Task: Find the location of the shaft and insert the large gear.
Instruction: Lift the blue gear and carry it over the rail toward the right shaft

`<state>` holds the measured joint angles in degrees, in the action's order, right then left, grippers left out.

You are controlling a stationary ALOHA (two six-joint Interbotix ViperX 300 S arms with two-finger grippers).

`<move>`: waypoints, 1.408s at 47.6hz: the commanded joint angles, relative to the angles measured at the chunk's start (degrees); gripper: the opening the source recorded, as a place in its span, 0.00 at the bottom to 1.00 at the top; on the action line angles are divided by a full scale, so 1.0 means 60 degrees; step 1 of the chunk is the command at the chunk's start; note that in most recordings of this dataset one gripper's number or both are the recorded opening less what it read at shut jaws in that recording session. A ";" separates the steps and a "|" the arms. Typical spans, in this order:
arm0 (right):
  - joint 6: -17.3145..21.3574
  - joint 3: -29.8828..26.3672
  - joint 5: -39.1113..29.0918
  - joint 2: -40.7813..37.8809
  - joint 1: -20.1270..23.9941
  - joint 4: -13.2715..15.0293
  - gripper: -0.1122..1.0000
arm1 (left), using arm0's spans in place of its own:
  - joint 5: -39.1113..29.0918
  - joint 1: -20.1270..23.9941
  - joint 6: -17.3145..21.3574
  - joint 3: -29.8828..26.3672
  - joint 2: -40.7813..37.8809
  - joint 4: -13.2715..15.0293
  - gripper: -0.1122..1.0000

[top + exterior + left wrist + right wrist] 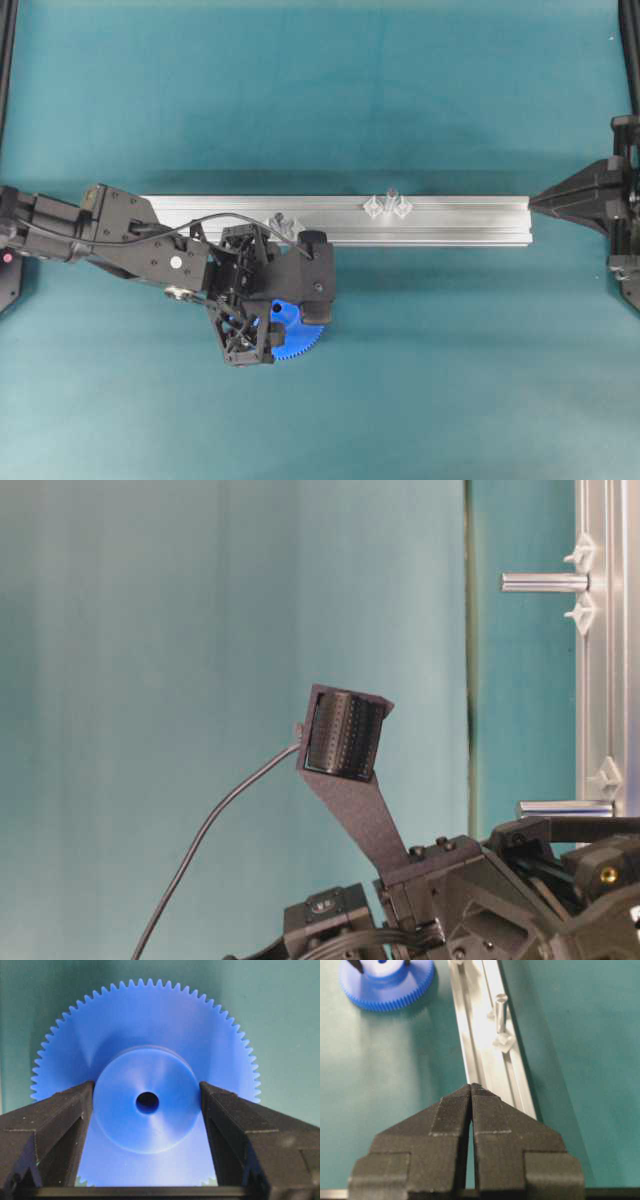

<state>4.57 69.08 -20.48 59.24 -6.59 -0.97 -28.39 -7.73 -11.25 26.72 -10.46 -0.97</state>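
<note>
Left end effector (147, 1105) grips the gear (145, 1060) by its hub; next, carry its hole onto a shaft (390, 194). Right end effector (471, 1091) sits closed, idle.

The large gear (145, 1060) is bright blue plastic, smooth with a soft satin sheen on its hub. Both the left pincer (146, 1105) and the right pincer (471, 1091) are matt black plastic with a fine ribbed grain. The rail (440, 220) is brushed, shiny aluminium; the tabletop (450, 380) is matt teal
</note>
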 commanded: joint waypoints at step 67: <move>0.0088 0.0059 -0.0337 0.0981 -0.0015 0.0044 0.13 | 0.1582 0.1758 0.4248 -0.3311 -0.0176 -0.0088 0.75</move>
<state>4.57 70.05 -22.06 65.13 -6.59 -0.79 -20.74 2.11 13.71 8.96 -11.95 -1.23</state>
